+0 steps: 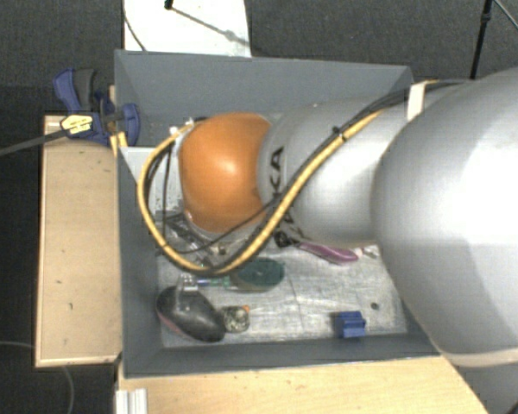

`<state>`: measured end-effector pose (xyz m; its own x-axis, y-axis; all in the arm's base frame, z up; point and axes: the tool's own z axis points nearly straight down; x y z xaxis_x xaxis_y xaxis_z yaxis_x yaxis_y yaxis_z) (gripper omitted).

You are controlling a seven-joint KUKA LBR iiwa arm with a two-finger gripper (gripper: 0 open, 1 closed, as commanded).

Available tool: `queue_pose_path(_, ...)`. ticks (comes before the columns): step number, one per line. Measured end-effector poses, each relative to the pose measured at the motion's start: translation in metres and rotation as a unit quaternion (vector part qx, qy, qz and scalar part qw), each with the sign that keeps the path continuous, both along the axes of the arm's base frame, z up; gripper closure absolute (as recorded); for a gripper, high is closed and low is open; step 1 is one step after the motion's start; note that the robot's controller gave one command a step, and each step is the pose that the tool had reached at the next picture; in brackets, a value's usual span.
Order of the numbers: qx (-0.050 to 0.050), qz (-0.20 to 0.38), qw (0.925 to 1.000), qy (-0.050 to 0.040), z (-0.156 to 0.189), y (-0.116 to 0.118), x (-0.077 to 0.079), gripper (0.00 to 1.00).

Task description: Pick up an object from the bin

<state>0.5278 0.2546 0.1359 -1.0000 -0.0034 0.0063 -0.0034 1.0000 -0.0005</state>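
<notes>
Though the opening of the tool (188, 285) cannot be told beneath the orange wrist cover (220, 171), a dark oval object (190, 316) is seen just below it, in the front-left corner of the bin (138, 309), laid lengthwise along the front wall.

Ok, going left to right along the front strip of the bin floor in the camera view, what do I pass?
Dark oval object → small round metallic piece → small blue block.
</notes>
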Motion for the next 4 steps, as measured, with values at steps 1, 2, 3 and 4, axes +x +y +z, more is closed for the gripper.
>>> queue_pose_path(1, 0.001, -0.016, 0.9999, -0.0037, -0.067, -0.021, -0.045, 0.00)
queue_pose_path(2, 0.001, -0.112, 0.9937, -0.0054, -0.035, -0.042, -0.033, 0.00)
queue_pose_path(3, 0.000, -0.250, 0.9682, -0.0044, -0.030, -0.080, 0.017, 0.00)
queue_pose_path(4, 0.009, -0.264, 0.9644, -0.0054, -0.054, -0.128, 0.036, 0.00)
